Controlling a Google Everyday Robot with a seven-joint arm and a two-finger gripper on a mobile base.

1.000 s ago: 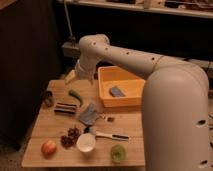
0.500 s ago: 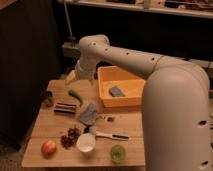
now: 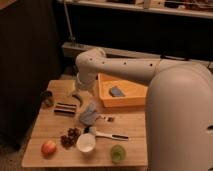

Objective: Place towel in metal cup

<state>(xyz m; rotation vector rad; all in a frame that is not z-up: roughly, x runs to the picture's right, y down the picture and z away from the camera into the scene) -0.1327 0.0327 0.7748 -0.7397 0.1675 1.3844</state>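
The towel [image 3: 89, 114], a small pale blue-grey cloth, lies crumpled near the middle of the wooden table [image 3: 130, 125]. The metal cup [image 3: 47, 98], small and dark, stands at the table's far left edge. My gripper [image 3: 80, 90] hangs at the end of the white arm over the back of the table, between the cup and the yellow tub. It is above and slightly behind the towel, open, with nothing in it. The arm hides little of it.
A yellow tub [image 3: 131, 100] holding a blue-grey object [image 3: 117, 91] sits at the back right. A dark striped block [image 3: 65, 107], a green curved item [image 3: 76, 97], grapes [image 3: 70, 137], an apple [image 3: 48, 147], a white cup [image 3: 86, 142], a utensil [image 3: 107, 135] and a green cup lie around.
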